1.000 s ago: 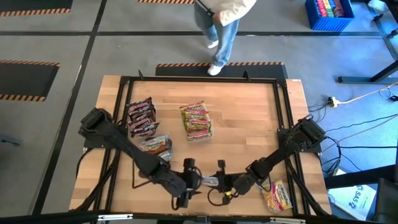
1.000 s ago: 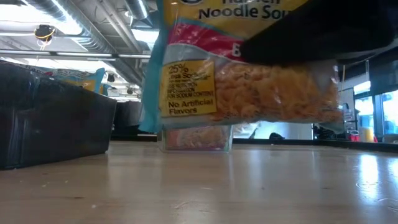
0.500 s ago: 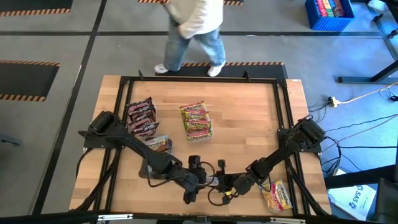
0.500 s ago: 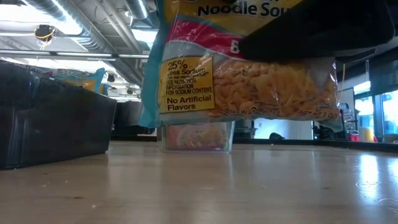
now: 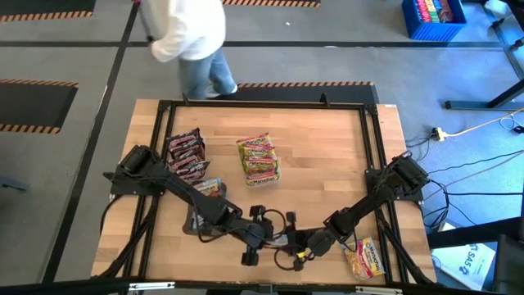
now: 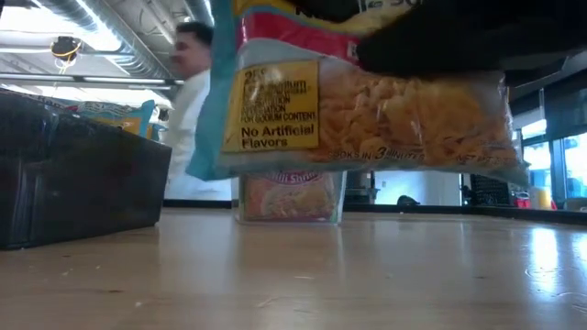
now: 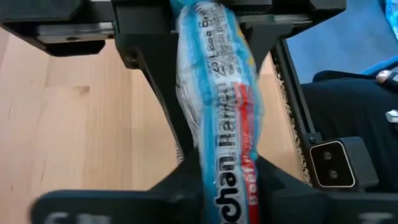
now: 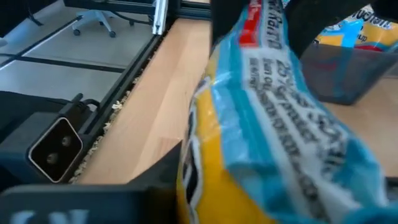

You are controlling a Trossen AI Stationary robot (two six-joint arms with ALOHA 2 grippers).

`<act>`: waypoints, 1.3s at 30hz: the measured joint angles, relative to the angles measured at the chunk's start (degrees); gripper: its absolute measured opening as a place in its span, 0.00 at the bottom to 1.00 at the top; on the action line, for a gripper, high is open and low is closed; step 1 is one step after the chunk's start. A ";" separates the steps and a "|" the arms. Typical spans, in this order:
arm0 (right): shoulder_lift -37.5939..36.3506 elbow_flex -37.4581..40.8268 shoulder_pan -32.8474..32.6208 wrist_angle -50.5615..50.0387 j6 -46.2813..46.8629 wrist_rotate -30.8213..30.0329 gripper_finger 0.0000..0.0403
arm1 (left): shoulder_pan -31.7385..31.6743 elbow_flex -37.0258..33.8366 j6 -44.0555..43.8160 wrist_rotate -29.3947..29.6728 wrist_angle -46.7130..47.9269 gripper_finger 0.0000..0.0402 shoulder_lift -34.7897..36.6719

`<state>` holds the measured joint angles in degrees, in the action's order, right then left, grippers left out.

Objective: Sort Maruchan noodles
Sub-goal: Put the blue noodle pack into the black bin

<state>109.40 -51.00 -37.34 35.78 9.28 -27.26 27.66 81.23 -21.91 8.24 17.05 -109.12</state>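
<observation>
Low view shows one noodle packet [image 6: 367, 110] lifted above the table [image 6: 367, 275], near the front edge, so it can be carried to a pile. Both the left gripper [image 5: 260, 232] and the right gripper [image 5: 301, 242] have jaws clamped on it, perhaps for a handover. Sorted packets [image 5: 259, 159] lie farther back, maroon ones [image 5: 187, 154] to the left.

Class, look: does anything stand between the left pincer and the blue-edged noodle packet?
No, nothing visible. The left pincer already clamps the noodle packet, lifted off the table near its front edge; the right pincer is right beside it.
</observation>
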 joint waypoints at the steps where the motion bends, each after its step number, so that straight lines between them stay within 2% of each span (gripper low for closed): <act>1: 0.00 0.00 -0.03 0.12 0.03 0.07 0.33 | 0.00 0.03 -0.02 0.08 0.10 0.12 0.00; 3: 0.00 0.00 -0.11 0.13 -0.04 -0.13 0.42 | 0.03 0.03 -0.02 -0.23 0.44 0.08 0.11; 8: -2.53 -0.02 -1.30 -2.16 -0.79 2.06 0.62 | 1.58 -0.02 -0.33 0.65 4.66 0.07 2.37; 13: -6.27 -0.02 -4.06 -6.48 -2.26 -0.62 0.73 | 4.55 -0.02 -2.99 6.12 11.77 0.09 6.44; 19: -6.93 0.00 -6.08 -9.47 -2.68 -2.69 0.74 | 9.53 -0.02 -9.58 10.40 22.02 0.08 12.38; 28: -6.93 0.00 -5.86 -9.91 -1.51 -2.13 0.75 | 17.67 -0.02 -27.00 19.64 39.01 0.09 19.41; 33: -6.93 0.00 -5.75 -10.07 -1.38 -2.95 0.75 | 21.33 -0.10 -38.86 20.14 49.02 0.09 19.40; 39: -6.93 0.02 -5.77 -10.34 -1.38 -3.18 0.75 | 23.21 -4.05 -45.46 20.08 49.39 0.09 19.26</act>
<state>102.48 -50.98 -43.11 25.44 7.90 -30.44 50.87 77.18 -67.36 28.32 66.45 -89.86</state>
